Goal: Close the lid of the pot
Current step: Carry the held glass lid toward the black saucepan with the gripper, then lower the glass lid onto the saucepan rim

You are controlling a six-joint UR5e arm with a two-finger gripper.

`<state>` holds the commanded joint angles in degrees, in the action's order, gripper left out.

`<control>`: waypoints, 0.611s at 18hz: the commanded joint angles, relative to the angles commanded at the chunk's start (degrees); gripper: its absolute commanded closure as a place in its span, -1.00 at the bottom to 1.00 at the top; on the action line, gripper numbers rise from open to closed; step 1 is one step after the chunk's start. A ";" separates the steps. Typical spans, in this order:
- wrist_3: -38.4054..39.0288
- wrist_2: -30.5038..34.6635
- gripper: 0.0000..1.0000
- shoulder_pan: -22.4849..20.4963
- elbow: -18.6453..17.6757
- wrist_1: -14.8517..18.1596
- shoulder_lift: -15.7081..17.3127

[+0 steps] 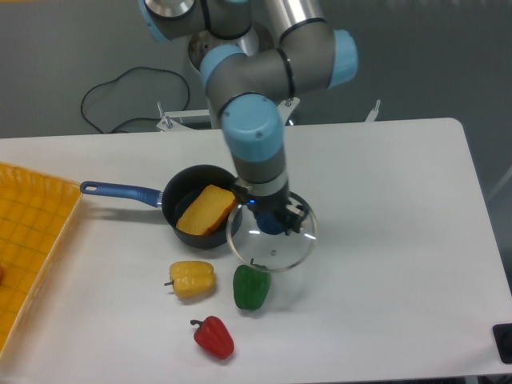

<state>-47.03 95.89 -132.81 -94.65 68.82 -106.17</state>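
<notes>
Tool [272,223] clamped on lid [272,244] knob

Glass lid [268,248] beside uncovered pot [196,206]

The lid [270,240] is clear glass with a thin shiny metal rim and a dark blue knob that looks like plastic. The pot [200,205] is matt black inside, its handle a glossy blue. The table [400,240] is smooth, matt white. At the pot's 6 o'clock the yellow pepper [192,279], and the green pepper [251,288] and red pepper [213,337] near it, have a waxy plastic gloss. The arm [254,136] is matt grey metal with smooth light-blue caps.
</notes>
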 joint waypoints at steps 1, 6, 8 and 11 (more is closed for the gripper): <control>0.79 0.00 0.10 1.05 -0.70 -0.09 0.26; 3.70 -0.26 0.10 4.66 -2.90 -0.17 1.32; 3.70 -0.44 0.10 5.02 -3.69 -0.09 2.63; 3.70 -0.53 0.10 6.42 -5.19 -0.35 3.69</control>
<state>-43.33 95.36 -126.39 -99.84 68.47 -102.48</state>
